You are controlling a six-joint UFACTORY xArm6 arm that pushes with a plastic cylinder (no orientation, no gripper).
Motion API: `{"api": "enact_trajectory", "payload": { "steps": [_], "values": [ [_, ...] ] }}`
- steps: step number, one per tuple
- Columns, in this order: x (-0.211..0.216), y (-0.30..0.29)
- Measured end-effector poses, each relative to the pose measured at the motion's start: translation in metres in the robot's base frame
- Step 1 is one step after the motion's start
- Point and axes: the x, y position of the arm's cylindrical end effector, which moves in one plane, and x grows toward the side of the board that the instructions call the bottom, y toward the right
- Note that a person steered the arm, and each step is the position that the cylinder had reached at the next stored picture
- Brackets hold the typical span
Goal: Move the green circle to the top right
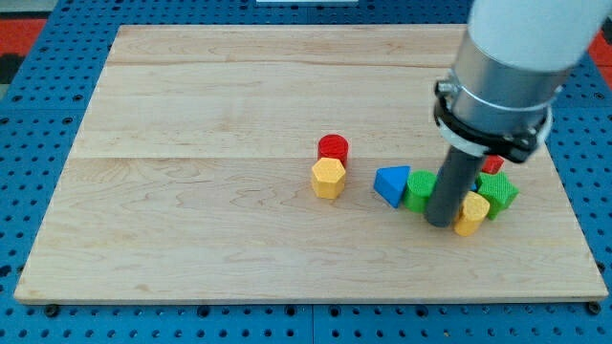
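Here, my tip (441, 222) rests against green circle's (419, 189) right side; bare rod, grips nothing; blue triangle (390, 183) just left.

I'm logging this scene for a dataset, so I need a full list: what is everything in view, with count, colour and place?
Wooden board: one, light wood, fills most of the view, on a blue perforated base.
Red circle: one, red, centre, touching the yellow hexagon below it.
Yellow hexagon: one, yellow, centre.
Blue triangle: one, blue, right of centre.
Green circle: one, green, between triangle and rod, partly hidden.
Yellow block: one, yellow, right of the rod; shape unclear.
Green block: one, green, far right of the cluster.
Red block: one, red, mostly hidden.
My tip: one, dark rod, against the green circle's right side.
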Motion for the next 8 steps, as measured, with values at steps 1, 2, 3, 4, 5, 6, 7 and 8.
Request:
{"api": "enact_trajectory", "payload": {
  "steps": [1,2,3,4,5,6,7,8],
  "values": [
    [-0.026,-0.035],
    [-0.036,-0.06],
    [-0.036,-0.061],
    [-0.031,-0.049],
    [-0.026,-0.017],
    [-0.038,-0.005],
    [-0.055,-0.003],
    [-0.065,0.017]
  ]
}}
